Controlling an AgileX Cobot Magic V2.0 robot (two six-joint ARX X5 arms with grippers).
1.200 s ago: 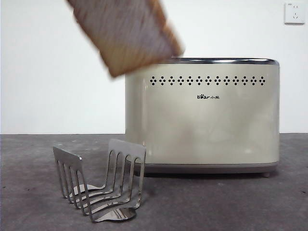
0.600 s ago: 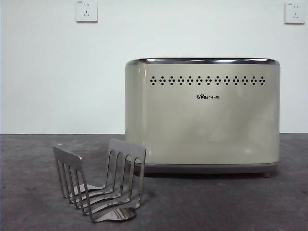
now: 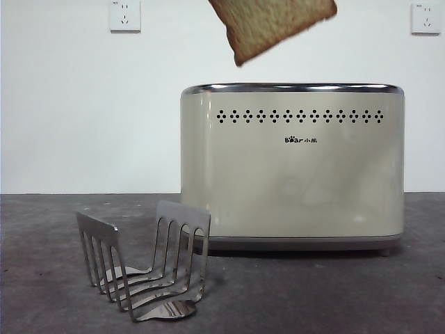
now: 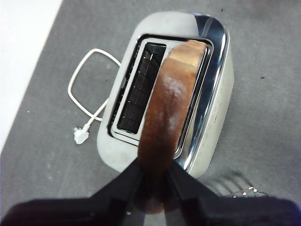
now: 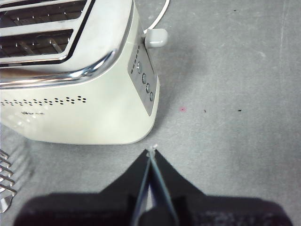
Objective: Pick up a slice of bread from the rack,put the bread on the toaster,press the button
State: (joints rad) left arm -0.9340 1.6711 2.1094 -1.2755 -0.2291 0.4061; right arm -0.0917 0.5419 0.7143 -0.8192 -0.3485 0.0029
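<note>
My left gripper (image 4: pixel 151 181) is shut on the slice of bread (image 4: pixel 168 113), seen edge-on with its brown crust, high above the toaster's slots. In the front view the slice of bread (image 3: pixel 272 24) hangs tilted at the top edge, above the cream toaster (image 3: pixel 292 170); the gripper itself is out of that view. The steel rack (image 3: pixel 146 261) stands bare in front of the toaster's left end. My right gripper (image 5: pixel 151 157) is shut and empty, above the table beside the toaster's end (image 5: pixel 143 80) with its lever and round buttons.
A white cord with a plug (image 4: pixel 81 135) lies on the grey table behind the toaster. Two wall sockets (image 3: pixel 125 15) sit on the white wall. A bit of the rack (image 4: pixel 235 186) shows in the left wrist view.
The bread went up out of the front view half a second ago. It has come back in from the top, now further right, over the toaster.
</note>
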